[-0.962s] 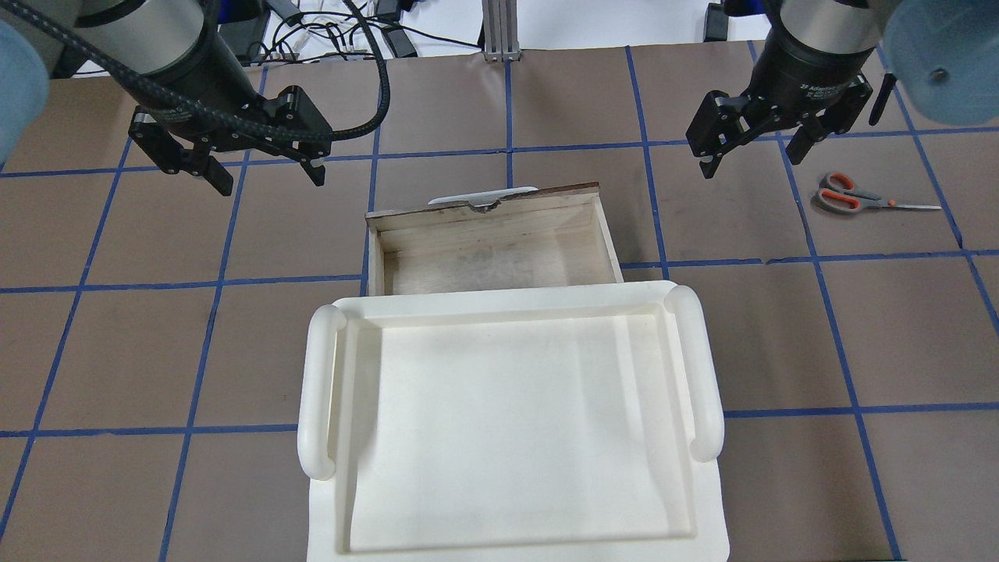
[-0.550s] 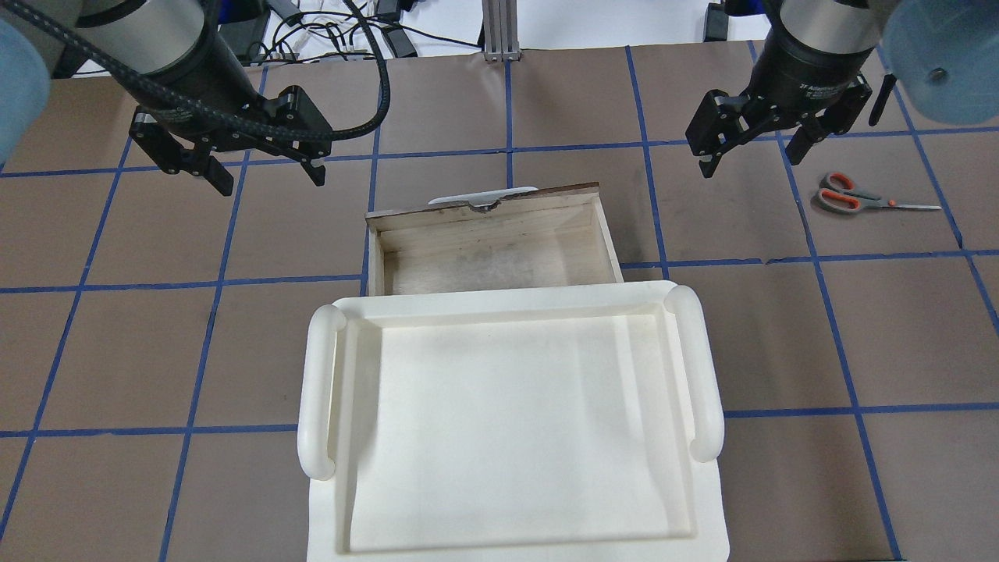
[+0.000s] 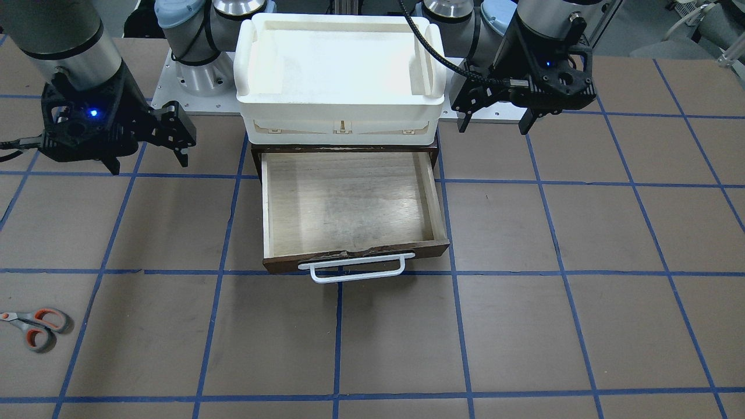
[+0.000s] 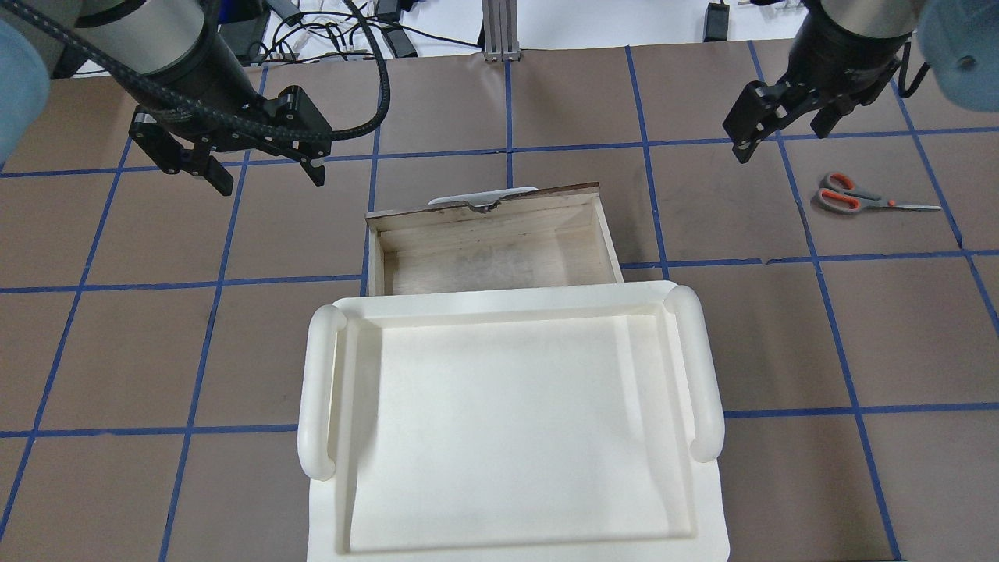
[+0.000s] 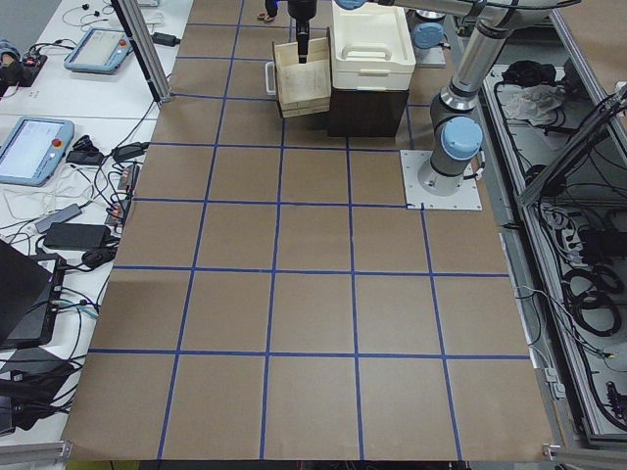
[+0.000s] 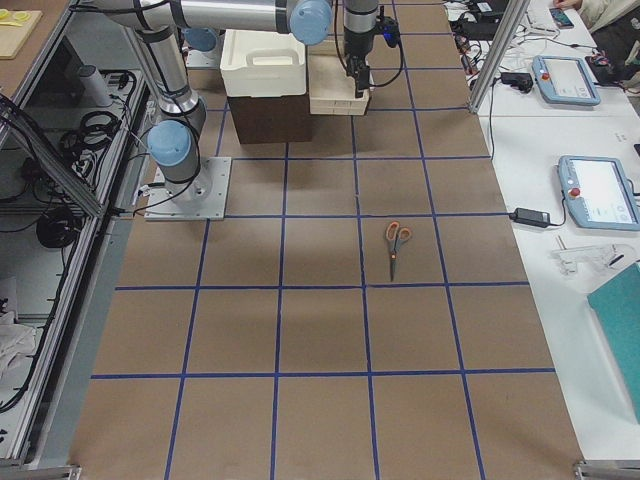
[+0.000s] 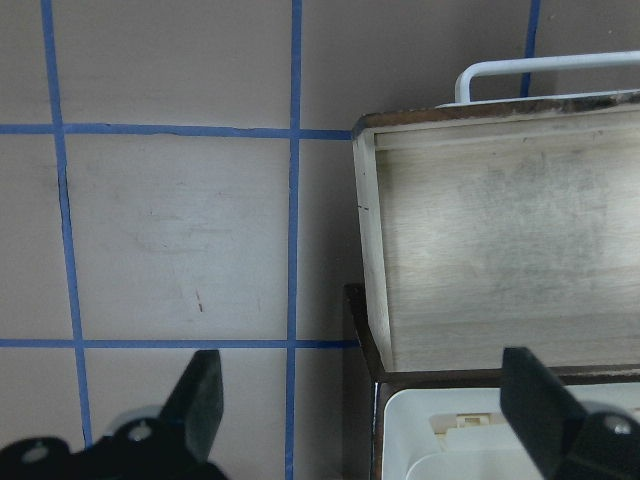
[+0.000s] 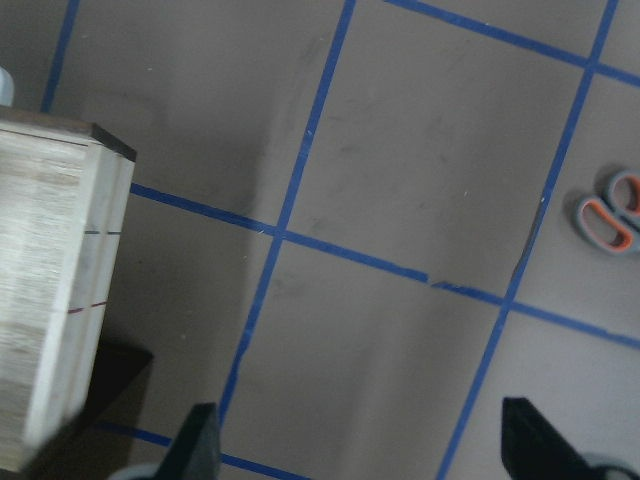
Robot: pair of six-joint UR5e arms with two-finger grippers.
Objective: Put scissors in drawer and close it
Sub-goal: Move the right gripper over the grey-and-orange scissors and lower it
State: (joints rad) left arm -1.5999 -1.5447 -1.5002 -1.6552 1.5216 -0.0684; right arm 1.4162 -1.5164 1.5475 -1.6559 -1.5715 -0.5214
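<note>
Right gripper (jaws apart) near scissors

Brown table, blue grid lines. Scissors at three o'clock are grey with orange. Drawer is pale wood; tray white.

Brown table gridded with blue tape, white side benches with teach pendants, cables

Only the right gripper moved: it's swung out toward its own side and a bit farther forward, so it's closer to the scissors now.
</note>
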